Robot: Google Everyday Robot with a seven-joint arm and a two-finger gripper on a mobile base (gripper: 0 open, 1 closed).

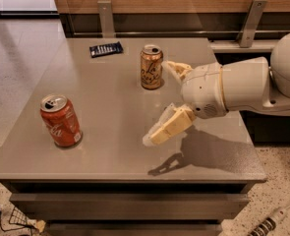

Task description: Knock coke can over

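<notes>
The coke can, red-orange with white script and a silver top, stands upright near the front left of the grey table. My gripper hovers over the middle right of the table, well to the right of the coke can and not touching it. It is open, with one cream fingertip well above the table and the other finger close beside the tan can.
A paler tan-orange can stands upright at the back middle, just left of my gripper. A dark flat packet lies at the back left. A rail with metal brackets runs behind the table. A power strip lies on the floor, front right.
</notes>
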